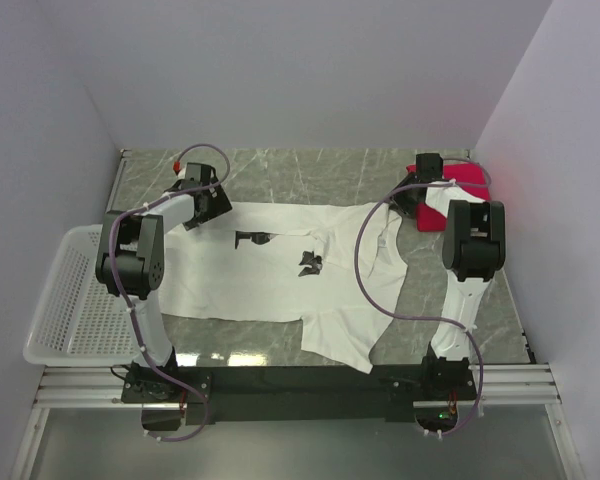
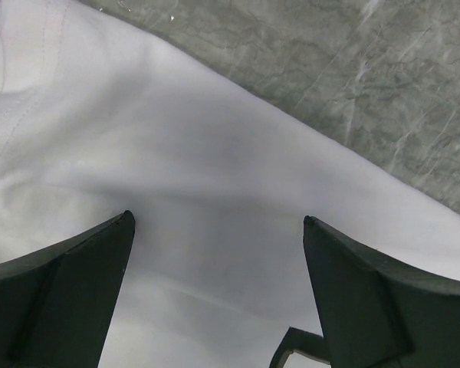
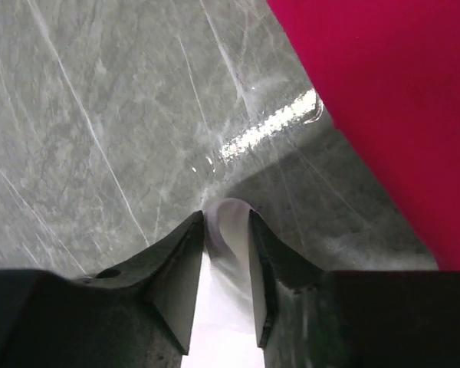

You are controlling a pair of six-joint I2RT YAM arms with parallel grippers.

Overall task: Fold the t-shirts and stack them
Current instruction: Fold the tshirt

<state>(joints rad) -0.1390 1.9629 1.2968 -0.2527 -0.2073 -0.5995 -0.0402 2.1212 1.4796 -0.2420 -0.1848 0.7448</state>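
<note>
The white t-shirt lies spread across the marble table, black print facing up near its middle. My left gripper hovers over its far left corner, jaws wide open, with only white cloth beneath them. My right gripper is at the shirt's far right corner, closing on a fold of white cloth between its fingers. The red t-shirt, folded, lies at the far right, just beyond the right gripper; in the right wrist view the red t-shirt fills the upper right.
A white mesh basket sits at the table's left edge beside the left arm. Grey walls close in at left, back and right. A purple cable from the right arm loops over the shirt.
</note>
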